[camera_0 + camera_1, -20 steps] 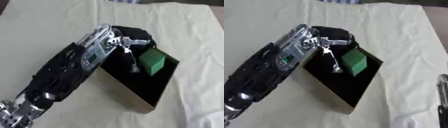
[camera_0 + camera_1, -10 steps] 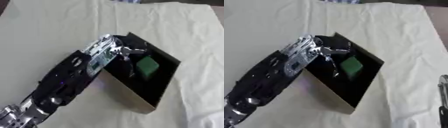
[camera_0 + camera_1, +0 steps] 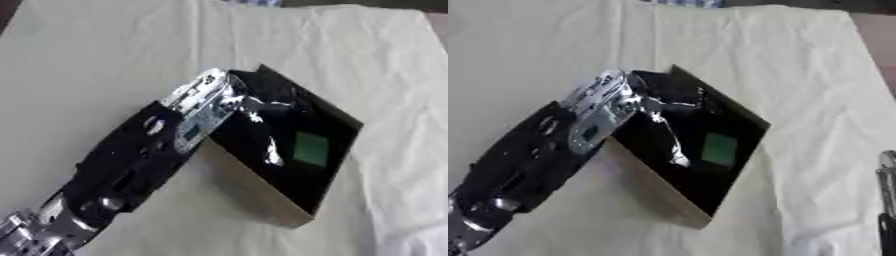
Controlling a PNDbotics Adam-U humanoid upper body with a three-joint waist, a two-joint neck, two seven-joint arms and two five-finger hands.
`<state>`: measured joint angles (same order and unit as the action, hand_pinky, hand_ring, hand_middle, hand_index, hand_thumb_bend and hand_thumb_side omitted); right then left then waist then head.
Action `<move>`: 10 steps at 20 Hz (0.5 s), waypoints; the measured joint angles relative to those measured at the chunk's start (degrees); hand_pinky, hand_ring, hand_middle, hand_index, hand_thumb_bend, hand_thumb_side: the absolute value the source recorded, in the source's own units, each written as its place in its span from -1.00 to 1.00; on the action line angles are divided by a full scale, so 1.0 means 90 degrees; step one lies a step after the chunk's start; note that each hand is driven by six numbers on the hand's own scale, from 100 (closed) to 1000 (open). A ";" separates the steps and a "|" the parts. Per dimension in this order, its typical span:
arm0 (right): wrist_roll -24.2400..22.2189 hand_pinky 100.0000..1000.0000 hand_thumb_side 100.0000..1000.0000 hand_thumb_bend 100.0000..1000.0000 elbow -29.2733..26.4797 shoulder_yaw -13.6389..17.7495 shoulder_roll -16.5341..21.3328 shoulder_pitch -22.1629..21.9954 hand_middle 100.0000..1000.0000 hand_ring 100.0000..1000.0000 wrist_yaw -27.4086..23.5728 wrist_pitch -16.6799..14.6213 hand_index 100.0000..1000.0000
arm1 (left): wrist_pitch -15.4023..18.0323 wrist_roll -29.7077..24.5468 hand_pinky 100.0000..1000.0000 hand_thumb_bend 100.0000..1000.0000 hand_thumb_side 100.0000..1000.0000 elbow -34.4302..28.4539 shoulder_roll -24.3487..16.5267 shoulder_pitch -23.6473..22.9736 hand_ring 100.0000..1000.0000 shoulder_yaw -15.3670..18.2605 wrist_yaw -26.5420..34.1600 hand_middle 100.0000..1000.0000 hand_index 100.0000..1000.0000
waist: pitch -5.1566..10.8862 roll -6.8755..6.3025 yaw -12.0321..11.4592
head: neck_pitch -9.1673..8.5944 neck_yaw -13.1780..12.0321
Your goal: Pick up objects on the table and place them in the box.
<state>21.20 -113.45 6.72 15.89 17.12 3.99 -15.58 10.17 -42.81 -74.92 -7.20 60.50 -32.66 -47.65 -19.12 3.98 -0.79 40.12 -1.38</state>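
A green block (image 3: pixel 310 148) lies flat on the floor of the black box (image 3: pixel 255 191), toward its right side. My left arm comes in from the lower left, and my left hand (image 3: pixel 261 102) hangs over the box's back left part, up and left of the block. Its dark fingers are relaxed and hold nothing; one silver-tipped finger (image 3: pixel 272 156) points down into the box beside the block. Only a thin strip of my right hand (image 3: pixel 886 200) shows at the right edge of the right eye view, fingers upright.
The box has tan cardboard outer walls and sits askew on a cream, wrinkled cloth (image 3: pixel 105 60) that covers the table. A patch of something blue (image 3: pixel 682 2) peeks over the cloth's far edge.
The green block has left my left hand's fingers and now lies on the box floor. The hand has opened and moved a little lower.
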 measured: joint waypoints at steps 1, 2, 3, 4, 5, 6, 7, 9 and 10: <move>0.0000 0.30 0.59 -1.00 0.0000 0.0000 0.0000 0.0000 -0.02 0.13 0.0000 0.0000 0.58 | -0.0015 0.0015 0.33 -0.11 -0.04 -0.0074 -0.0014 0.0000 0.65 0.0024 0.0036 0.60 0.81 | 0.0002 0.0000 -0.0001 | -0.0006 0.0000; 0.0000 0.30 0.58 -1.00 0.0000 0.0000 0.0000 0.0000 -0.02 0.13 0.0000 0.0000 0.58 | -0.0038 0.0034 0.31 -0.19 -0.07 -0.0170 -0.0046 0.0000 0.64 0.0056 0.0088 0.58 0.79 | 0.0005 0.0000 -0.0002 | -0.0014 0.0000; 0.0001 0.30 0.59 -1.00 0.0000 0.0000 0.0000 -0.0001 -0.01 0.13 0.0000 0.0001 0.58 | -0.0068 0.0057 0.29 -0.24 -0.08 -0.0282 -0.0079 0.0001 0.63 0.0092 0.0155 0.57 0.78 | 0.0008 0.0000 -0.0004 | -0.0019 0.0001; 0.0001 0.30 0.58 -1.00 0.0000 0.0001 0.0000 -0.0001 -0.01 0.13 0.0000 0.0001 0.58 | -0.0109 0.0077 0.26 -0.35 -0.11 -0.0406 -0.0122 0.0003 0.60 0.0132 0.0235 0.54 0.76 | 0.0009 0.0000 -0.0005 | -0.0021 0.0002; 0.0002 0.30 0.58 -1.00 0.0000 0.0002 0.0000 -0.0001 -0.01 0.13 0.0000 0.0001 0.58 | -0.0162 0.0095 0.23 -0.40 -0.11 -0.0553 -0.0169 0.0005 0.59 0.0179 0.0333 0.53 0.75 | 0.0010 0.0000 -0.0009 | -0.0022 0.0005; 0.0003 0.30 0.57 -1.00 0.0000 0.0002 0.0000 -0.0001 -0.01 0.13 0.0001 0.0001 0.58 | -0.0232 0.0108 0.20 -0.46 -0.13 -0.0714 -0.0223 0.0007 0.57 0.0237 0.0468 0.51 0.74 | 0.0012 -0.0001 -0.0014 | -0.0022 0.0009; 0.0004 0.30 0.57 -1.00 0.0000 0.0004 0.0000 -0.0001 -0.01 0.13 0.0001 0.0000 0.58 | -0.0318 0.0118 0.18 -0.54 -0.17 -0.0882 -0.0283 0.0011 0.55 0.0299 0.0633 0.49 0.72 | 0.0013 -0.0001 -0.0023 | -0.0022 0.0015; 0.0006 0.30 0.57 -1.00 0.0000 0.0008 0.0000 -0.0001 -0.01 0.13 0.0003 -0.0002 0.58 | -0.0541 0.0147 0.15 -0.62 -0.20 -0.1283 -0.0442 0.0039 0.52 0.0457 0.1003 0.47 0.70 | 0.0022 -0.0002 -0.0036 | -0.0022 0.0042; 0.0007 0.30 0.56 -1.00 0.0000 0.0017 0.0000 -0.0001 -0.01 0.13 0.0005 -0.0002 0.58 | -0.0667 0.0162 0.15 -0.66 -0.22 -0.1509 -0.0533 0.0056 0.52 0.0541 0.1192 0.47 0.69 | 0.0032 -0.0004 -0.0037 | -0.0022 0.0057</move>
<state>21.27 -113.45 6.88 15.88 17.11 4.03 -15.60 4.17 -41.35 -88.50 -12.00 61.01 -27.78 -36.92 -18.83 3.94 -1.12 39.92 -0.86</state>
